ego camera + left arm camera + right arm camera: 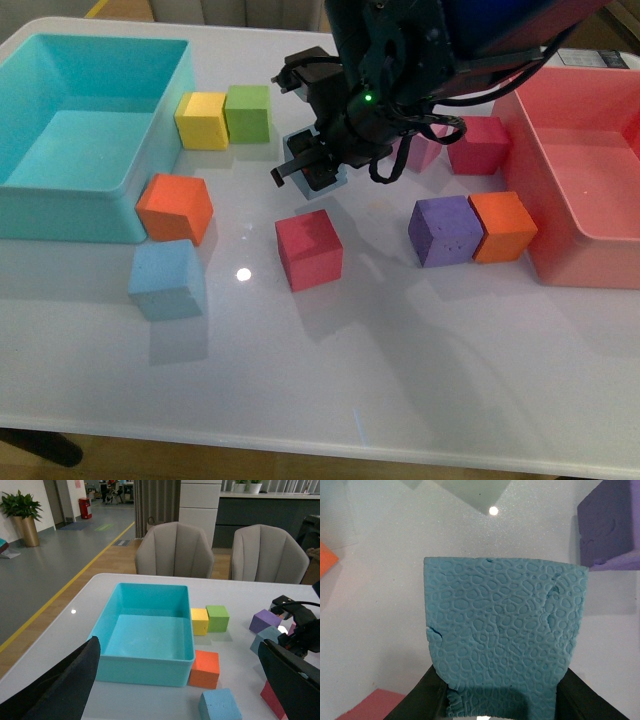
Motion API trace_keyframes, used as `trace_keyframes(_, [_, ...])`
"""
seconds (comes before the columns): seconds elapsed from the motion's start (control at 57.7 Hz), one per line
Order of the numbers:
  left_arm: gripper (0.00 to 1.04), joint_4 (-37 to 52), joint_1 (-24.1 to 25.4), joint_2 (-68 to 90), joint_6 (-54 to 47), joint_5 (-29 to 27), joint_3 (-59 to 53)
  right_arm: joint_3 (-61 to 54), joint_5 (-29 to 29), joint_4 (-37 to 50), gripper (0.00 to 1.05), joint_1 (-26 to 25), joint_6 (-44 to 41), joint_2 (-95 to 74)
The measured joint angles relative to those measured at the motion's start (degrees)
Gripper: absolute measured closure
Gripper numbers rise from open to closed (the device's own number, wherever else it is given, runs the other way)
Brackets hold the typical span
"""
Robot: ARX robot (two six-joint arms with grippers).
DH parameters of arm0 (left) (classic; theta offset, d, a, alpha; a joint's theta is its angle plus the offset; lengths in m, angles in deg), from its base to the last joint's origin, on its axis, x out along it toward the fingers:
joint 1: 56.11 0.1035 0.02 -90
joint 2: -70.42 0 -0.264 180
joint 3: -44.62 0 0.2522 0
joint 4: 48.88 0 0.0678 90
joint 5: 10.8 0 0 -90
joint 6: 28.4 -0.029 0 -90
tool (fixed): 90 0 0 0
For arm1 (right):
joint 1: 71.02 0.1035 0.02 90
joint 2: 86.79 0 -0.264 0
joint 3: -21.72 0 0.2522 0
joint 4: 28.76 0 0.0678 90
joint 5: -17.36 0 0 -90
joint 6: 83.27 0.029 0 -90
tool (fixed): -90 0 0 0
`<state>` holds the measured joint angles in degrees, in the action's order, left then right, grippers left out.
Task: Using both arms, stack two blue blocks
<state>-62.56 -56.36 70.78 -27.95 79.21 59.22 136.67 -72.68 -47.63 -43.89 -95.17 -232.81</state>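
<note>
Front view: our right gripper (315, 165), red block (309, 250) near.
Right wrist: fingers clamp blue block (505, 640).
Left gripper (180, 650): fingers apart.
Second blue block (165, 280): beside orange block (175, 207).

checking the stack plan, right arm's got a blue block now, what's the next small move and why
Probably set the held blue block down about where it is, mid-table, and let go of it. The right end effector is shut on it, and the other blue block sits free on the table by the orange cube, its top bare.
</note>
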Motion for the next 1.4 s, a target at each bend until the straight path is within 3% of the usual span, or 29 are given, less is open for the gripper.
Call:
trace_keyframes(0.382, [0.09, 0.0, 0.0, 0.0, 0.0, 0.0, 0.0, 5.5, 1.3, -2.8, 0.7, 0.1, 0.8, -5.6])
trace_keyframes(0.676, [0.09, 0.0, 0.0, 0.0, 0.0, 0.0, 0.0, 3.8, 0.6, -0.1, 0.22, -0.6, 1.3, -5.5])
trace_keyframes(0.798, [0.09, 0.0, 0.0, 0.0, 0.0, 0.0, 0.0, 1.0, 0.1, 1.7, 0.08, -1.3, 1.8, -4.2])
trace_keyframes(1.058, [0.09, 0.0, 0.0, 0.0, 0.0, 0.0, 0.0, -9.0, -0.9, 9.6, 0.09, -2.8, -0.6, 6.1])
trace_keyframes(1.405, [0.09, 0.0, 0.0, 0.0, 0.0, 0.0, 0.0, -36.7, -5.6, 26.8, 0.09, -9.2, -2.6, 32.8])
